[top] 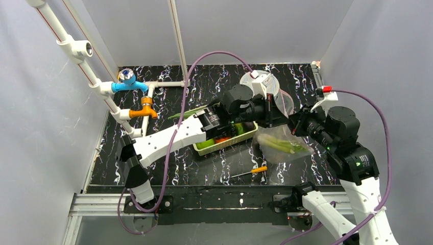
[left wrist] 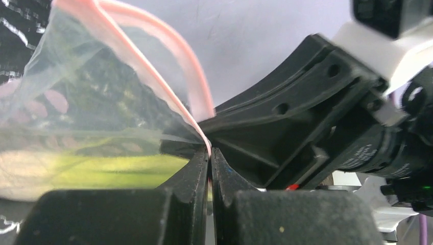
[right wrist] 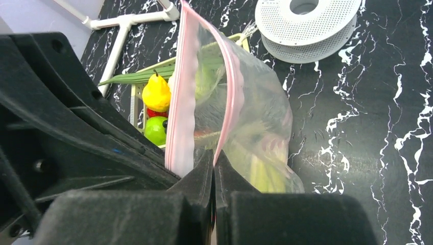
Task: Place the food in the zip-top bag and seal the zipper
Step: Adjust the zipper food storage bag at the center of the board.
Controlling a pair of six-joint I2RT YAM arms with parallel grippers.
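Clamping zipper (right wrist: 179, 102): left tool (left wrist: 210, 155) just beside right tool (right wrist: 214, 161), bag (right wrist: 255, 127) mouth gaping.

Showed a black table (top: 204, 166) veined in white. Carried a pale-green basket (top: 231, 142) near the middle. Bore a pale spool (top: 265, 84) lying flat near the back edge. Took the lower end of a clear bag (top: 300, 153), green stalks (top: 280, 144) inside, just right of the basket. Had a thin orange-handled tool (top: 259, 169) lying nearer the front edge, apart from the basket. Held white pipe (top: 166, 84) at the far left.
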